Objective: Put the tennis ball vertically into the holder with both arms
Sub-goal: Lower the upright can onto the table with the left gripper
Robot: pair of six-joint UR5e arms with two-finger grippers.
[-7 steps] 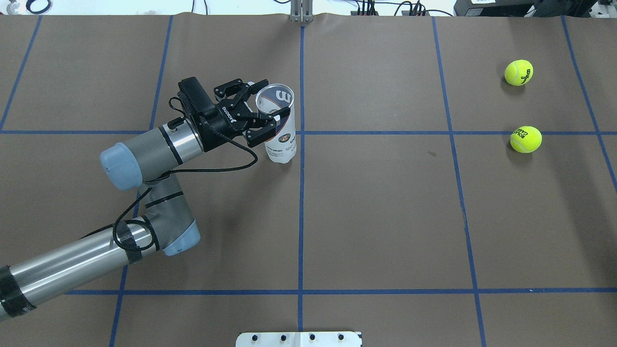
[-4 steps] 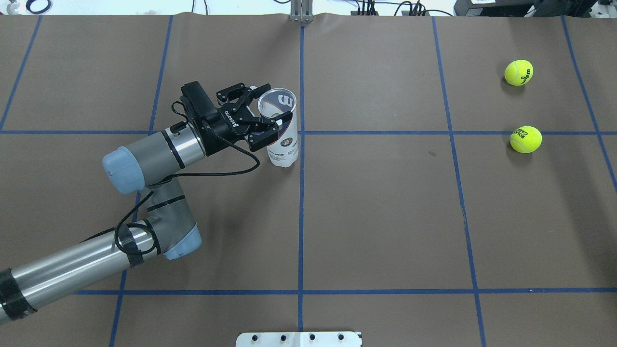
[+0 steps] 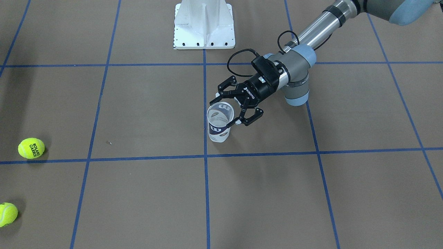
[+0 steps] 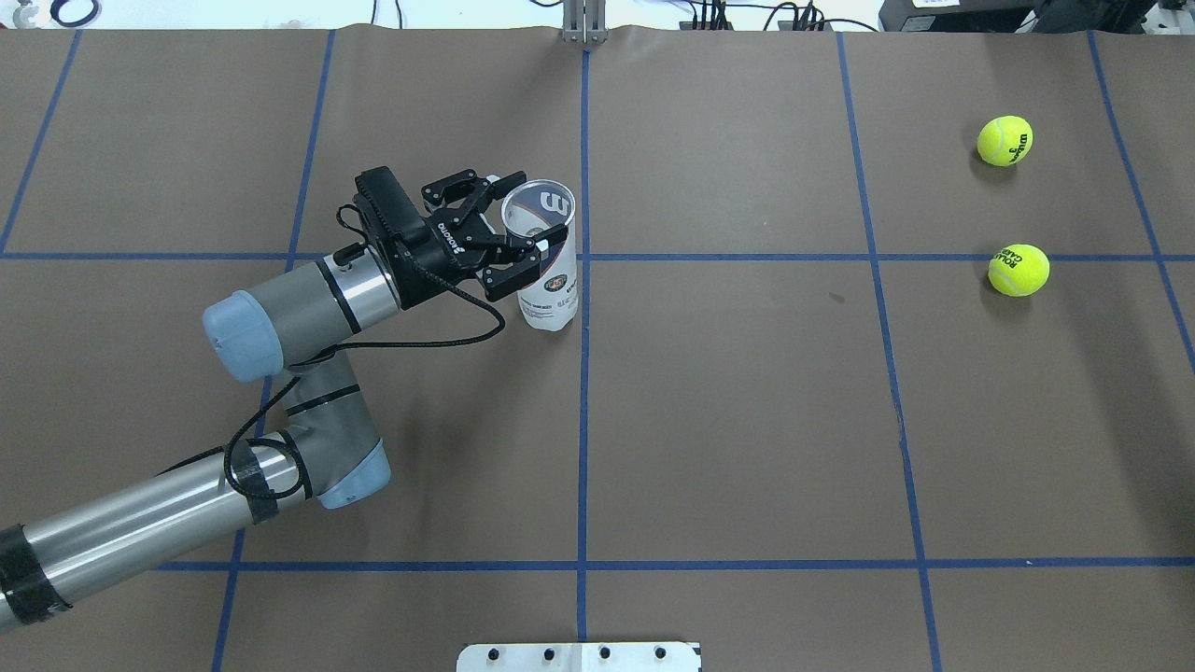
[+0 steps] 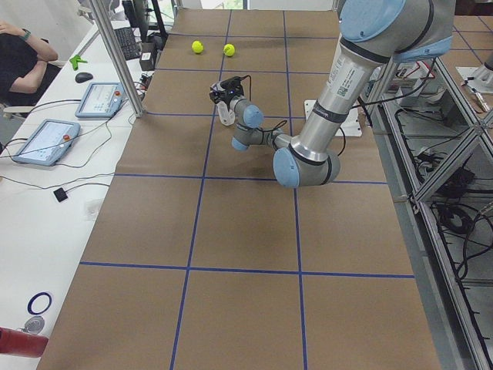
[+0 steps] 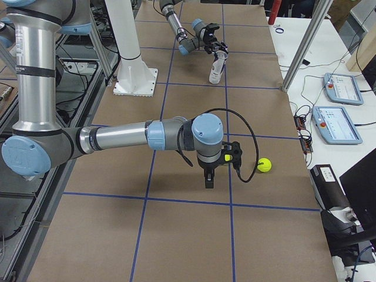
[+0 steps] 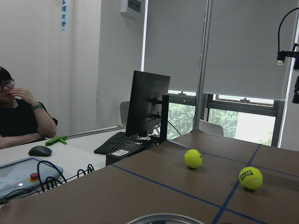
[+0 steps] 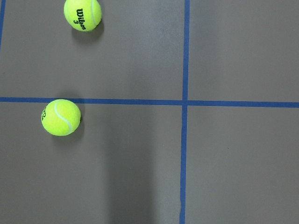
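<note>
The holder (image 4: 551,280), a clear can with a white and navy label, stands upright near the table's centre line, also in the front view (image 3: 218,133). My left gripper (image 4: 523,222) is shut on it just under the rim, coming in sideways. The ROLAND GARROS tennis ball (image 4: 1019,270) lies far right on the table, also seen at the front view's left edge (image 3: 31,148). A second ball, marked Wilson (image 4: 1005,140), lies beyond it. My right gripper (image 6: 209,179) hangs pointing down above these balls; it is open. The right wrist view shows both balls (image 8: 60,117) below.
The white pedestal base (image 3: 204,24) stands at the robot's edge of the table. Blue tape lines grid the brown table cover. An operator (image 5: 23,58) and tablets (image 5: 100,99) sit at a side table beyond the far edge.
My left gripper has carried the holder a little to the right and toward the robot. The two balls have not moved.
</note>
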